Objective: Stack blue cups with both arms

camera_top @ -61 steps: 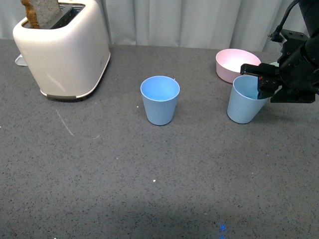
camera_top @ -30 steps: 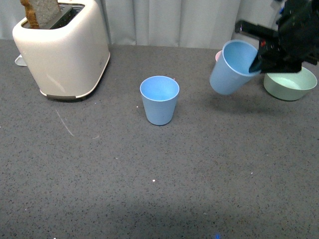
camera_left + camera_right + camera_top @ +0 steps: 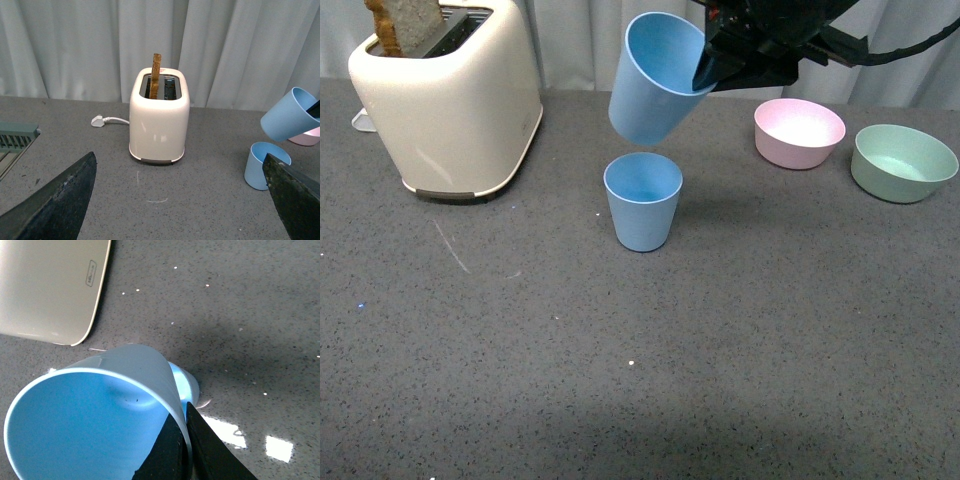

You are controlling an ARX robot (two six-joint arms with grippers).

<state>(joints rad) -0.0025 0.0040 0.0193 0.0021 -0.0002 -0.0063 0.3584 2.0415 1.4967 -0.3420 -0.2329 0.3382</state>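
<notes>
Though pinching the upper blue cup [image 3: 655,80] by its rim with the right gripper [image 3: 708,68], tilted just above the lower blue cup [image 3: 642,205] upright midway along the tabletop [image 3: 770,350] toward its far edge, not yet stacked: levelling, lowering, releasing remaining, with left gripper [image 3: 172,200] spread wide, empty.

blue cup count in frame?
2. The held blue cup is tilted in the air, its rim pinched by the right end effector. The standing blue cup sits upright on the table, roughly beneath it. No others are visible.
</notes>
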